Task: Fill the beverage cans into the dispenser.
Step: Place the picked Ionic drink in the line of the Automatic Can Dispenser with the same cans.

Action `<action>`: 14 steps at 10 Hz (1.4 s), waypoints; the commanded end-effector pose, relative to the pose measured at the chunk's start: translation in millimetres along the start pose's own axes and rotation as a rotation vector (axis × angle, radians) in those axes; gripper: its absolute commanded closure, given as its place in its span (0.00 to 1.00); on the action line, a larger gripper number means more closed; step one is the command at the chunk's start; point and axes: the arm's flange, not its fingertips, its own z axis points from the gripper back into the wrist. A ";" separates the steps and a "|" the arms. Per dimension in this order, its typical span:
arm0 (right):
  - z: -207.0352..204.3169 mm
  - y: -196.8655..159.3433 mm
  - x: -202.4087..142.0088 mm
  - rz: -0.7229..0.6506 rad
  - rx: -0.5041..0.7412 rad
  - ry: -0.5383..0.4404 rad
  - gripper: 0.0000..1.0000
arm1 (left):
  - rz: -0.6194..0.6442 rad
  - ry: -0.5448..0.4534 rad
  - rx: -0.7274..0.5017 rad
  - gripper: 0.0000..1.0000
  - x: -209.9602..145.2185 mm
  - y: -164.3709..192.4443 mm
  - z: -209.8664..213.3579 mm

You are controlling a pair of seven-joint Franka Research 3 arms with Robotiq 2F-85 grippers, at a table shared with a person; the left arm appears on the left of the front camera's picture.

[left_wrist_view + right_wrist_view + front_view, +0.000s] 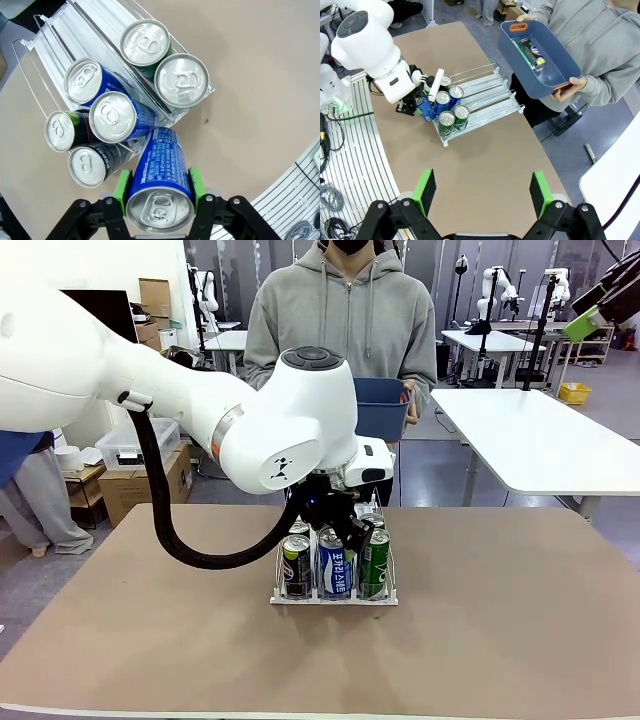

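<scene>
The left claw (159, 192) is clamping a blue-and-white can (161, 160) beside the dispenser (95, 25), which is holding six other cans (112, 117) at its 11 o'clock. The right claw (483, 189) is hanging wide open above the tabletop (490, 150). A person is holding a blue bin (560, 70) at 1 o'clock.

Glossy printed metal on the blue can (162, 170), with bright brushed silver at its top. Same shiny metal on the other cans (181, 80), standing in a rack (95, 20) of thin white wire and clear, glossy plastic. Matt green rubbery pads (121, 187) on the dull black left gripper (159, 192). Smooth, matt brown table (520, 620). Smooth blue plastic bin (560, 70), faintly shiny. Soft grey cloth hoodie (300, 325). Glossy white arm shell (290, 430); matt black hose (155, 505).
</scene>
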 end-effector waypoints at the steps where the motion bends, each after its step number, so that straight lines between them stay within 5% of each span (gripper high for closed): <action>1: -1.1 -0.4 -0.4 0.006 0.002 0.001 0.00 | 0.035 -0.040 0.066 0.43 20.6 11.2 -4.5; 9: -1.1 -0.4 -0.4 0.006 0.002 0.001 0.00 | 0.105 -0.005 0.089 0.43 46.6 29.3 -37.9; 14: -1.1 -0.4 -0.4 0.006 0.002 0.001 0.00 | 0.104 0.111 0.072 0.43 42.5 35.6 -50.7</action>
